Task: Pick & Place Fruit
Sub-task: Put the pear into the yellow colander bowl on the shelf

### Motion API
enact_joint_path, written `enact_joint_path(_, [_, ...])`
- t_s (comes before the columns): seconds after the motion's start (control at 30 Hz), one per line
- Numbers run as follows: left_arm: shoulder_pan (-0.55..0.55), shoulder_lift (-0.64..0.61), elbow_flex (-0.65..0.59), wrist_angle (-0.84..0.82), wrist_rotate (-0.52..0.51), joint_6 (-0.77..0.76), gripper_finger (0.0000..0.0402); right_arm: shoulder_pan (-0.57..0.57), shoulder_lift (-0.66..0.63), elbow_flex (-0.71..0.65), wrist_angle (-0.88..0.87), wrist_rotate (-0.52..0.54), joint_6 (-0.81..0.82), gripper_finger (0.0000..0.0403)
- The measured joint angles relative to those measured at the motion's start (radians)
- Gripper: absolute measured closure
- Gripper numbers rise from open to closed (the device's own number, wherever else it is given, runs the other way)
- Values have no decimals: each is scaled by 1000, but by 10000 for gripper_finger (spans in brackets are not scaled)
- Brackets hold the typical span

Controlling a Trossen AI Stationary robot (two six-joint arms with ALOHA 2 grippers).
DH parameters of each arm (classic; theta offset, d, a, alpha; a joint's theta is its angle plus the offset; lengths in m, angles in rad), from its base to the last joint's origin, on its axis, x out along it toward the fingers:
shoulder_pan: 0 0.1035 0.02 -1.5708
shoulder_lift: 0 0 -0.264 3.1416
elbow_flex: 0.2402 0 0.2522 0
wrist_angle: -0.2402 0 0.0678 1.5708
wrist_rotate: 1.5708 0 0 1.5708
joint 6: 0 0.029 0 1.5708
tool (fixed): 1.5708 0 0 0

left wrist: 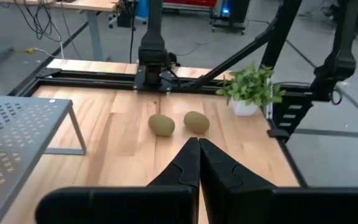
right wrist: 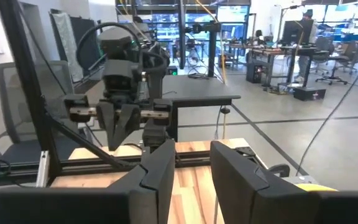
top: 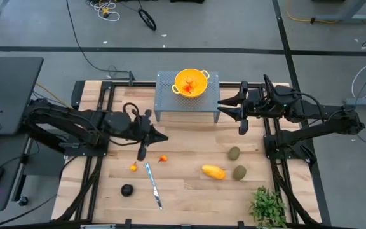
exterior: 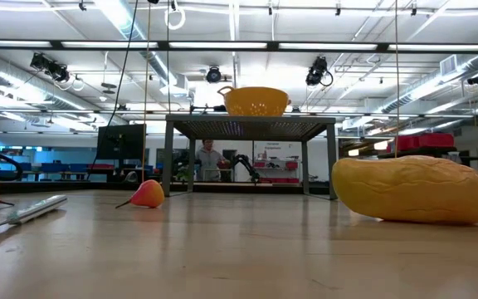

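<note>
The fruit lies loose on the wooden table: two tiny orange-red pieces [top: 133, 167] [top: 163, 158], a dark round one [top: 127, 189], a yellow-orange oblong [top: 213, 172] [exterior: 413, 189] and two olive-green ovals [top: 234, 152] [top: 239, 172] [left wrist: 161, 124] [left wrist: 196, 122]. More orange-red pieces sit in the yellow colander [top: 191, 83] on a grey perforated stand [top: 167, 102]. My left gripper [top: 164, 137] [left wrist: 196, 144] is shut and empty, just in front of the stand. My right gripper [top: 225, 108] [right wrist: 191, 158] is open and empty at the stand's right end. Neither shows in the low view.
A slim silver knife [top: 152, 184] [exterior: 36, 209] lies between the dark fruit and the oblong. A leafy plant [top: 269, 207] [left wrist: 250, 90] stands at the near right corner. The stand's legs [exterior: 169, 158] rise from the back part of the table. Bare wood lies between the stand and the fruit.
</note>
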Motion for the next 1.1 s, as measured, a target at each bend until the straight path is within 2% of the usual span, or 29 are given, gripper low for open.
enact_joint_path(0.23, [-29, -2, 0, -23, -5, -9, 399, 0, 0, 0, 6, -62, 0, 293])
enact_joint_path(0.43, [-55, 21, -1, -224, 48, -67, 400, 1, 0, 0, 1, -36, 0, 293])
enact_joint_path(0.6, [-94, 52, -1, -304, 53, -107, 400, 0, 0, 0, -9, -7, 10, 293])
enact_joint_path(1.1, [-179, 181, -6, -272, 59, -150, 401, 0, 0, 0, -98, 0, 4, 294])
